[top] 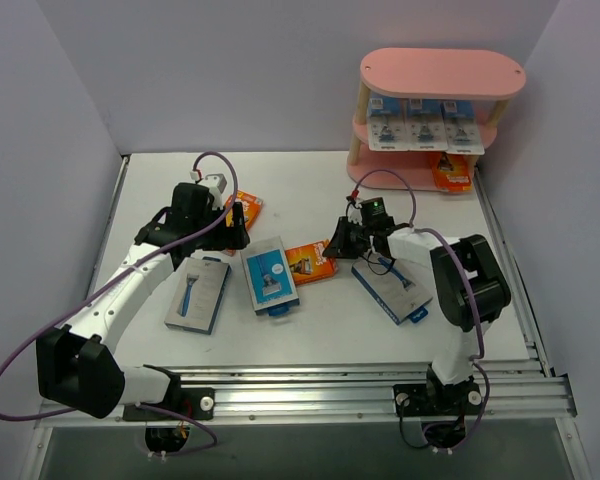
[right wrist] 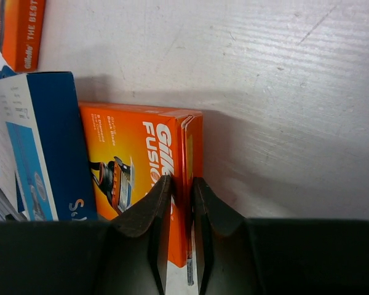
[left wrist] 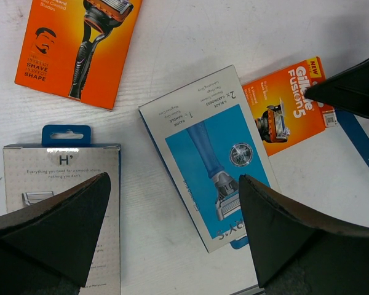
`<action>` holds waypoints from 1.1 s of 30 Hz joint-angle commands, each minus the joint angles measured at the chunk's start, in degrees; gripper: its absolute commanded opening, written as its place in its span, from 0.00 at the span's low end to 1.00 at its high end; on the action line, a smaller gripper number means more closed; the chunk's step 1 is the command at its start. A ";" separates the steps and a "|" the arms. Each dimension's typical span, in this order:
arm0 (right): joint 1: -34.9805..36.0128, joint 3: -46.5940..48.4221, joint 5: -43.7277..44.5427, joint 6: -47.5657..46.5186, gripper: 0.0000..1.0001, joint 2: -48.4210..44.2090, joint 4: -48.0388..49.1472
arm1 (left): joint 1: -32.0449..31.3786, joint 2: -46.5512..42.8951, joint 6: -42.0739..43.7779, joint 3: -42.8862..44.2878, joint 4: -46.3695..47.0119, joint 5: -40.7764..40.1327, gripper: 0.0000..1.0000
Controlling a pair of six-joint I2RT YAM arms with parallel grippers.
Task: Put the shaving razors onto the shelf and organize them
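Razor pack in the grip: the small orange box [right wrist: 135, 166], printed Gillette Fusion, lies flat on the table [top: 320, 330]. The right gripper [right wrist: 181, 227] has its jaws drawn almost together on the right-hand edge of this box, one finger on each side of that edge. The right wrist view shows this contact. The top external view shows only that the gripper is at the box's right end.

The blue box [left wrist: 212, 166] lies just beside the small orange box on its left. The right wrist view shows the two packs touching or nearly so, and the left wrist view shows the same corner from above.

The left gripper [left wrist: 172, 239] hangs above the table with its jaws spread wide and nothing between them. Its wrist view looks down on the blue box and, to the left, the grey box [left wrist: 61, 178] with a blue hang tab. It also shows the large orange pack [left wrist: 74, 43] picturing a razor, at the top of the view.

The top external view shows the following:
- A blue-grey box [top: 395, 290] lies under the right arm.
- The pink shelf [top: 442, 72] stands at the far right corner.
- Three blister cards [top: 425, 130] stand in a row on the middle board.
- One orange bottom-tier pack [top: 450, 172] sits on the lowest board.
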 commanded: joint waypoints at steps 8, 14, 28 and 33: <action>-3.17 8.83 2.53 0.14 0.00 -11.51 -8.09 | -0.18 -0.44 0.64 2.22 0.00 0.87 0.94; -4.93 11.04 5.52 -0.74 0.00 -15.82 -12.13 | -0.18 -0.62 0.64 2.22 -0.09 1.22 0.94; -15.64 0.41 8.33 2.86 0.00 -23.73 -9.42 | -0.18 -0.62 0.55 2.22 0.00 2.01 0.94; -18.73 -7.66 10.52 8.56 0.00 -28.90 -4.06 | -0.18 -0.62 0.46 2.22 0.00 2.18 0.94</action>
